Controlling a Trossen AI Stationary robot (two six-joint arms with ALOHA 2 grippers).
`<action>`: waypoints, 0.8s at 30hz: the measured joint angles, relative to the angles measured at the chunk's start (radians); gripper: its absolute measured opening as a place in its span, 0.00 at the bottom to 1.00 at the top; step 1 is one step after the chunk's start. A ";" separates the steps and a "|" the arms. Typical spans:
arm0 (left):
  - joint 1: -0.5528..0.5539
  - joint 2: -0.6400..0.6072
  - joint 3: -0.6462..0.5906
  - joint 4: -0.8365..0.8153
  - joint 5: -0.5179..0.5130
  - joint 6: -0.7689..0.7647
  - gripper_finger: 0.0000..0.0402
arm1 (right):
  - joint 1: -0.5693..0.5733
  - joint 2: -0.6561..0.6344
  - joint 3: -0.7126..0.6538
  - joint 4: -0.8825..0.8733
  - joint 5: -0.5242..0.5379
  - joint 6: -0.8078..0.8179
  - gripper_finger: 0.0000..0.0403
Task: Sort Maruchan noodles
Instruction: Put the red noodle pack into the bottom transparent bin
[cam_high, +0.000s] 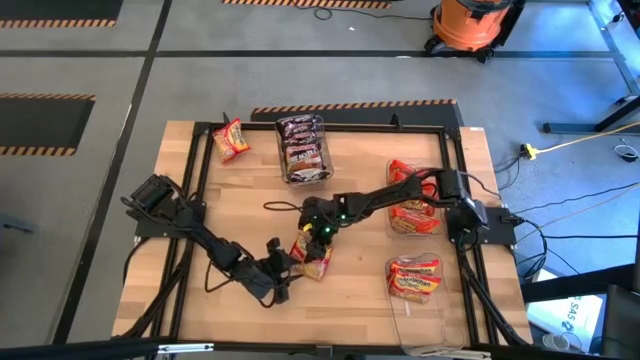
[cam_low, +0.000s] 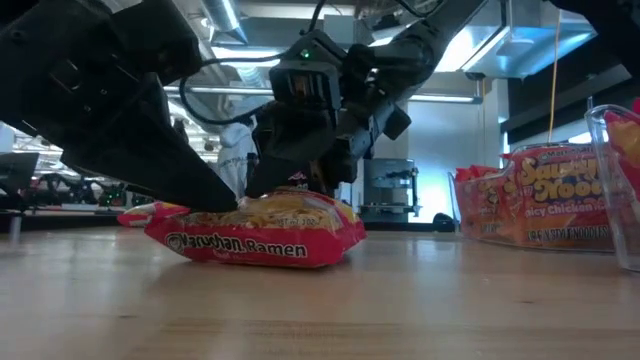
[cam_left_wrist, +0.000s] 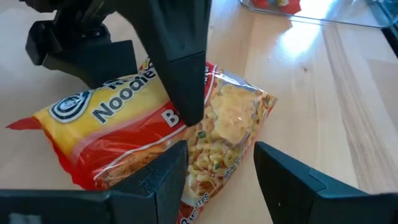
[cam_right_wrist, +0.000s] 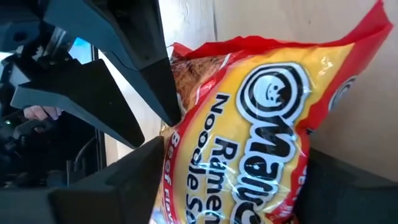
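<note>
My right claw (cam_high: 322, 234) stands over the middle of the bench (cam_high: 240, 210), its fingers spread wide on either side of a yellow-and-red noodle packet (cam_high: 314, 256) without yet closing on it; the packet lies flat on the wood beneath them. My left claw (cam_high: 281, 277) sits low just beside the same packet, also spread, with the packet's clear end showing just past its open fingers and nothing gripped.

Outward from there, the sorting looks well along. A clear bin (cam_high: 303, 150) at the far edge holds the dark packets. Two more clear bins on the right side, one nearer the middle (cam_high: 412, 196) and one at the near edge (cam_high: 414, 280), hold red and yellow-orange packets. One loose packet (cam_high: 231, 139) lies by itself near the far left corner of the bench, just beside the dark bin.

By my reckoning two packets are left to place: the one under my claws and the stray one in the corner. Which bin each belongs in I cannot read from here.
</note>
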 joint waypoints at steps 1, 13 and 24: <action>0.000 0.000 0.000 0.000 0.001 0.005 0.46 | 0.001 0.000 0.000 0.002 0.001 -0.001 0.69; -0.015 -0.029 -0.003 0.001 0.027 0.061 0.46 | 0.003 0.000 0.000 0.015 0.024 -0.025 0.32; -0.059 -0.185 -0.004 -0.105 0.177 0.075 0.46 | 0.017 -0.002 0.038 -0.039 -0.101 -0.035 0.28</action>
